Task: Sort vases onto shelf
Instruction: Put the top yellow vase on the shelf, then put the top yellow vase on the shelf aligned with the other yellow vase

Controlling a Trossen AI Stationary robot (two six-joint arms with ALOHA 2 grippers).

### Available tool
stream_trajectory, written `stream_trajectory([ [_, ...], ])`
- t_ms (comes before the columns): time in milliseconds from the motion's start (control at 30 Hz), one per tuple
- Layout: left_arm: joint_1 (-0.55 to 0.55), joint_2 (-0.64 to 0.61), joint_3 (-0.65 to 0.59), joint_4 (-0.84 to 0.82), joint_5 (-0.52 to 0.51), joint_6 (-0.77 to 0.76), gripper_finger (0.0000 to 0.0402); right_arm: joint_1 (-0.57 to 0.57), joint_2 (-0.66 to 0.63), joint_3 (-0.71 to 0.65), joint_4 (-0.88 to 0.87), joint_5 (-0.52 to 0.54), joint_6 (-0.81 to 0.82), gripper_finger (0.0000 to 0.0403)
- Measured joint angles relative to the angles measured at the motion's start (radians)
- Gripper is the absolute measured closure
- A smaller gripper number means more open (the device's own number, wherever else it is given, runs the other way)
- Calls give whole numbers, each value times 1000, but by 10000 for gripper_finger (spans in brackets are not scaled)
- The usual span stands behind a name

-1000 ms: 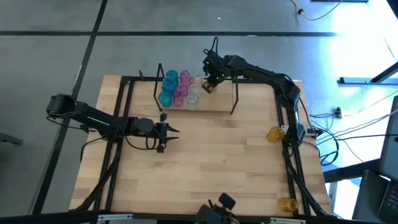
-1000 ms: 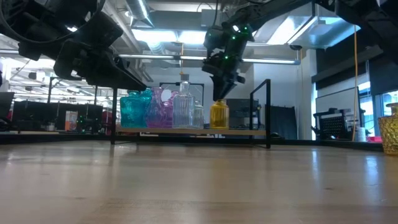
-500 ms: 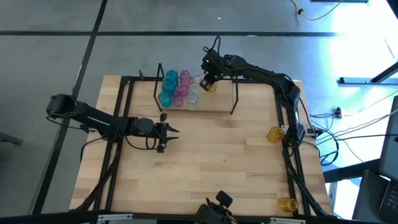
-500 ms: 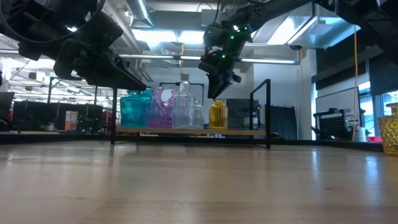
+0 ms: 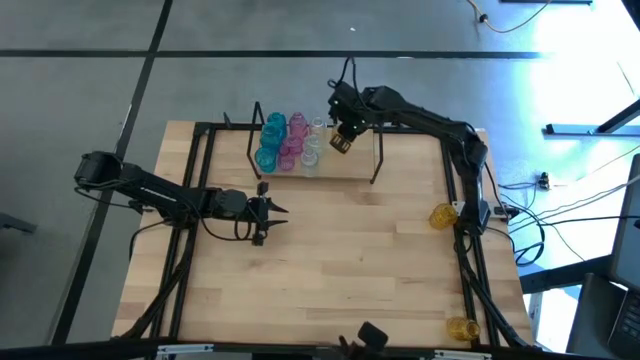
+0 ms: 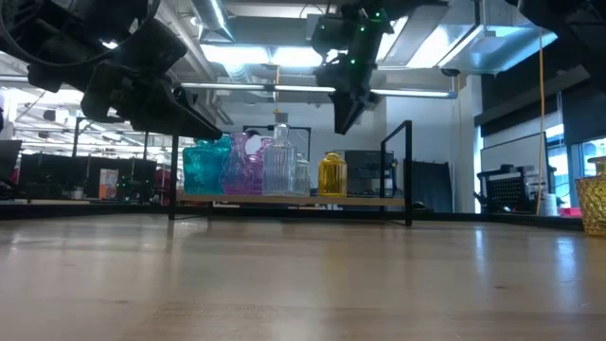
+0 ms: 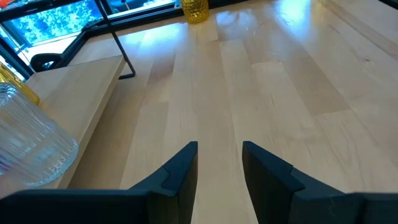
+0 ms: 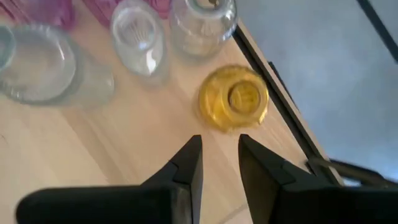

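The yellow vase (image 8: pixel 234 99) stood upright on the shelf (image 5: pixel 345 165), at the end of the row beside the clear vases (image 8: pixel 138 30), with pink (image 6: pixel 244 163) and teal ones (image 6: pixel 205 167) beyond them (the colours seemed grouped, which would explain why yellow started its own spot). Directly above it hung the right gripper (image 8: pixel 219 158), fingers slightly parted and holding nothing, clear of the vase's mouth; the vase appeared to be set down and released. Two more yellow vases (image 5: pixel 443 215) waited by the table's right edge, one (image 5: pixel 461 327) nearer the front, probably next in line. The left gripper (image 7: pixel 219 163) hovered over the bare table (image 5: pixel 350 260) in front of the shelf, partly open and empty.
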Motion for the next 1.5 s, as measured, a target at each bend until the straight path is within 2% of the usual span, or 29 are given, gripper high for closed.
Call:
stream_trajectory([
  [333,0,0,0,-2,0,-1,282,19,0,-114,-23,68,13,315],
  [467,0,0,0,-2,0,-1,282,8,0,-168,63,120,13,315],
  [700,0,0,0,-2,0,0,282,-11,2,-261,199,107,-16,315],
  [967,0,0,0,-2,0,0,282,-14,2,-270,279,106,-41,315],
  [1133,0,0,0,-1,0,0,282,-14,-3,-264,246,116,-43,315],
  [1300,0,0,0,-1,0,1,282,27,-105,-264,182,43,-15,315],
  [1500,0,0,0,-1,0,1,282,161,-309,-264,110,28,30,315],
])
